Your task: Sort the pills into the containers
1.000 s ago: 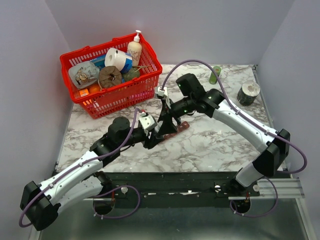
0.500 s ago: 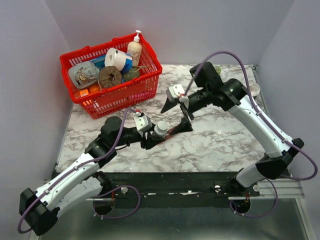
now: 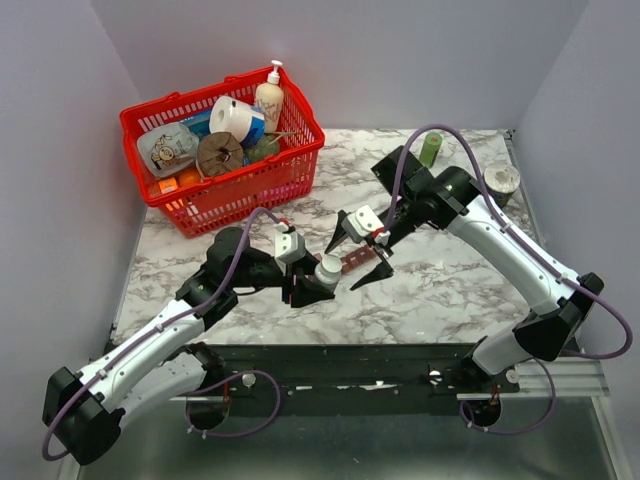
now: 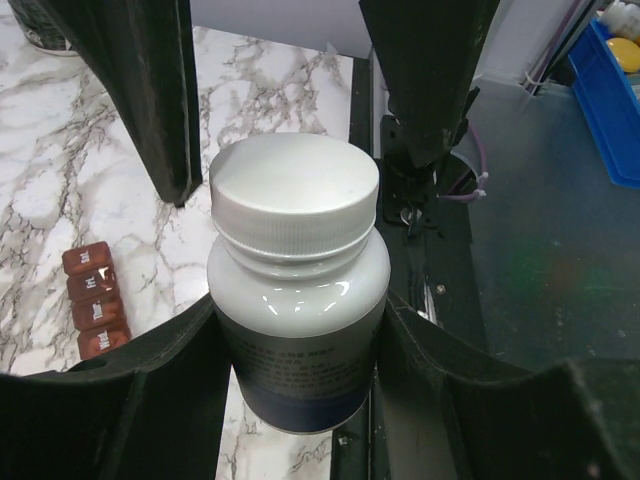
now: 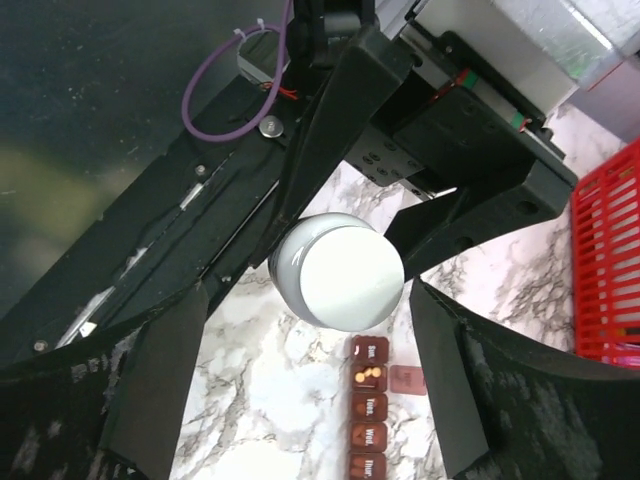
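Change: the right gripper (image 3: 342,268) has swung back down from its raised position of half a second ago. It now sits over the pill bottle (image 3: 326,272). A second ago it was up at the bottle's cap. The left arm has brought the bottle slightly nearer the table's front edge.
Right gripper: jaws are spread wide, one finger on each side of the white cap (image 5: 338,272), with a gap on both sides. Nothing is held.
Left gripper (image 4: 298,390): it is clamped on the bottle's body below the shoulder, with the cap left free.
Key relation: the cap faces straight up the right gripper's line of approach. The bottle's long axis points at the right wrist, so closing the jaws would catch the cap rim. The right arm is the nearer one for that, and I judge uncapping to be the step in hand.
Containers (image 5: 370,420): the dark red-brown strip lies flat on the marble table (image 3: 450,290), just beyond the bottle and under the right gripper. Its long axis runs away from the cap.
Open cell: one lid is flipped aside, and orange pills (image 5: 368,375) are inside.
Writing: there is small white lettering on each lid, day names such as Wed. and Thur. The print on the bottle label is faint and illegible.
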